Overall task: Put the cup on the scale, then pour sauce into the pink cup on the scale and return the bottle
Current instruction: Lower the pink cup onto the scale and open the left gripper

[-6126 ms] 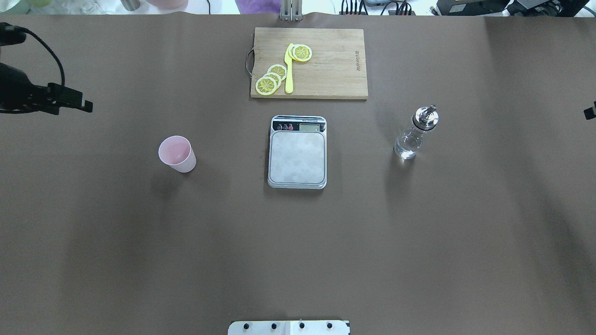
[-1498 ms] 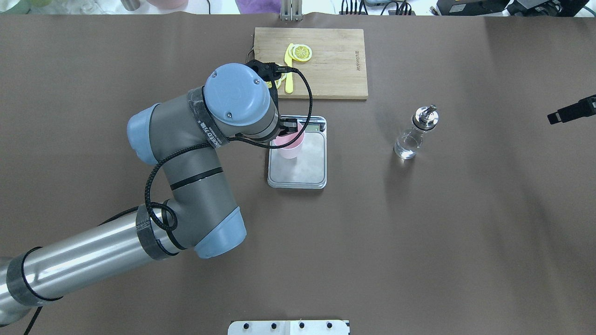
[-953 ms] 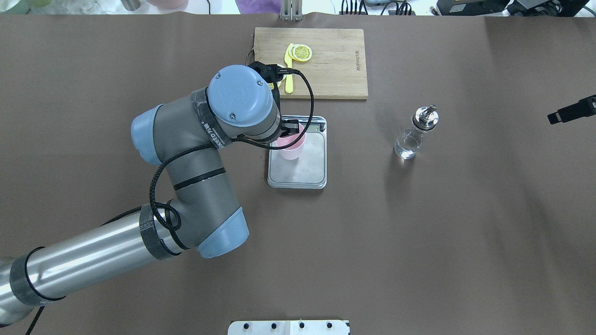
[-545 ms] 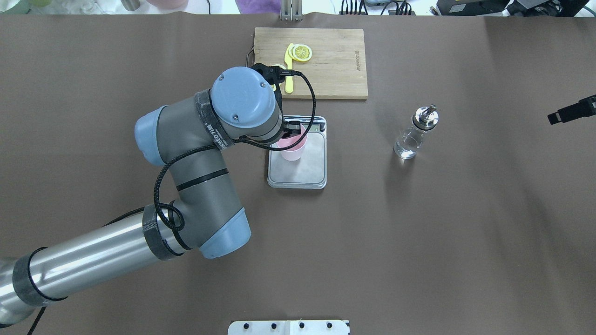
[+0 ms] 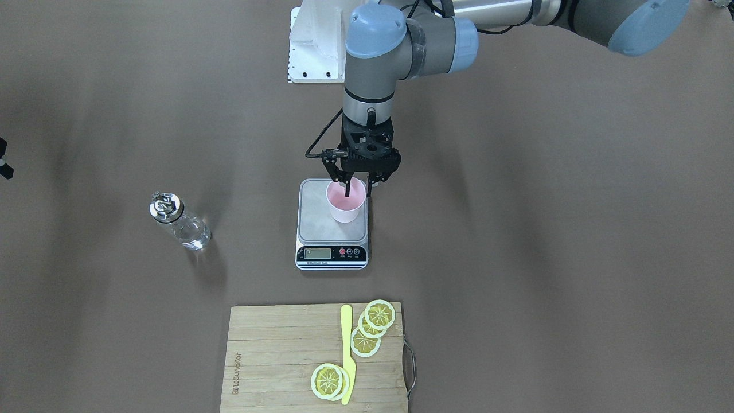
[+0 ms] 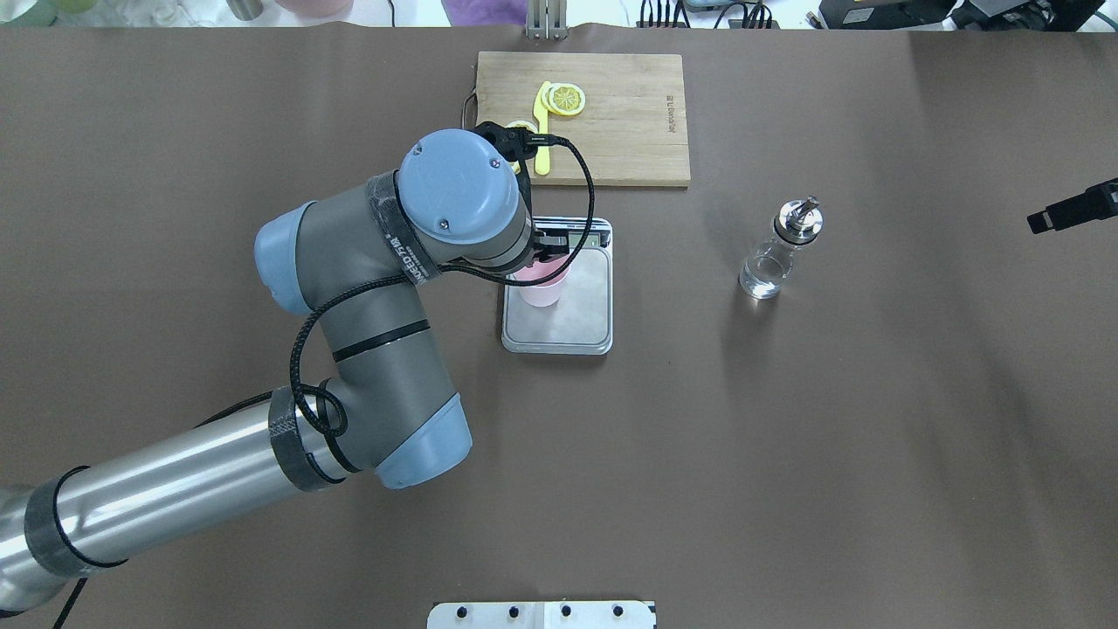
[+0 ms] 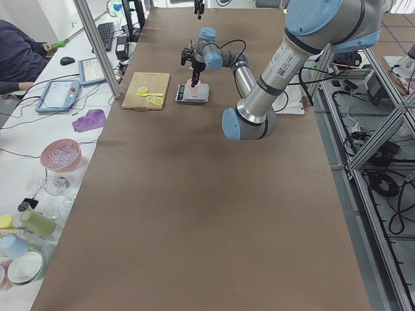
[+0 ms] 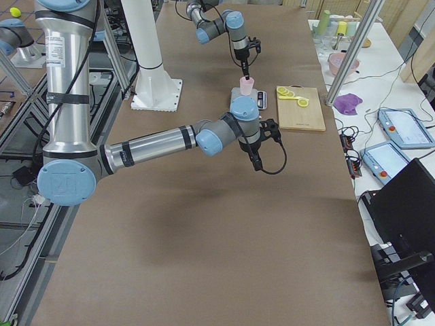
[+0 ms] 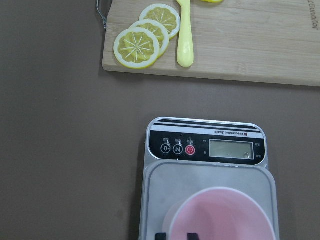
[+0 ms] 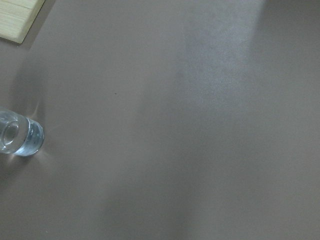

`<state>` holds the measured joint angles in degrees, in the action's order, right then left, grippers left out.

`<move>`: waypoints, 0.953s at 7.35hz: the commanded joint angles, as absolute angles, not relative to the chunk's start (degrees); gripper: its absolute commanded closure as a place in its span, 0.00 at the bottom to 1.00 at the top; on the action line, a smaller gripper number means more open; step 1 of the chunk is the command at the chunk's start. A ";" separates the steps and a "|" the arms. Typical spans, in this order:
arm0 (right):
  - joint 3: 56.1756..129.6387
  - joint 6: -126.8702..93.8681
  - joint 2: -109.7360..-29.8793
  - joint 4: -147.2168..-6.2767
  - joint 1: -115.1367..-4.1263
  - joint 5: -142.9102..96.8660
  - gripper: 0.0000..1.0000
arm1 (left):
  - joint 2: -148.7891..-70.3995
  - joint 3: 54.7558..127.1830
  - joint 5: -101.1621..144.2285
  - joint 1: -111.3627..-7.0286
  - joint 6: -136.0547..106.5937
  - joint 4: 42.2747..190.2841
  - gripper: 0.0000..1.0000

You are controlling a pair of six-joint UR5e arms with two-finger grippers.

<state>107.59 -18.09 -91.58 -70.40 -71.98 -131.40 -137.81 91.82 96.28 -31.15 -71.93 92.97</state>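
The pale pink cup (image 5: 346, 207) stands upright on the steel platform of the scale (image 5: 316, 223), toward its robot-side half. My left gripper (image 5: 358, 188) points straight down over it. One of its fingers (image 5: 347, 187) is inside the cup and the other is outside the rim, with a visible gap, so it is open. In the left wrist view the cup (image 9: 225, 215) fills the bottom edge below the scale's display (image 9: 231, 149). The glass bottle (image 6: 776, 255) with its chrome spout stands alone, clear sauce inside. My right gripper (image 8: 257, 160) hangs off to the side; I cannot tell its state.
A wooden cutting board (image 6: 629, 122) lies beyond the scale, carrying lemon slices (image 5: 367, 330) and a yellow knife (image 5: 346, 350). The left arm's elbow (image 6: 367, 306) spans the table left of the scale. A person sits at the far bench (image 7: 19, 55).
The left arm brought the cup from the table's left side to the scale. Over the last second it shifted slightly and settled over the platform. The bottle and right arm stayed put.
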 commanded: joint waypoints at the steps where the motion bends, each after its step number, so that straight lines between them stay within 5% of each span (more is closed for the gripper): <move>1: 107.67 -18.10 -91.58 -70.31 -71.98 -131.48 0.00 | -137.64 94.46 96.32 -31.20 -71.54 92.64 0.02; 4: 107.58 -18.11 -91.67 -64.90 -69.97 -131.75 0.00 | -135.71 100.52 97.65 -33.21 -66.13 88.71 0.02; 7: 107.31 -17.23 -90.27 -59.07 -65.75 -131.48 0.00 | -125.72 107.04 106.48 -44.34 -47.01 87.10 0.02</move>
<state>107.39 -17.82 -90.80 -61.03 -67.00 -131.53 -129.96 104.97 101.85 -39.11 -55.79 87.40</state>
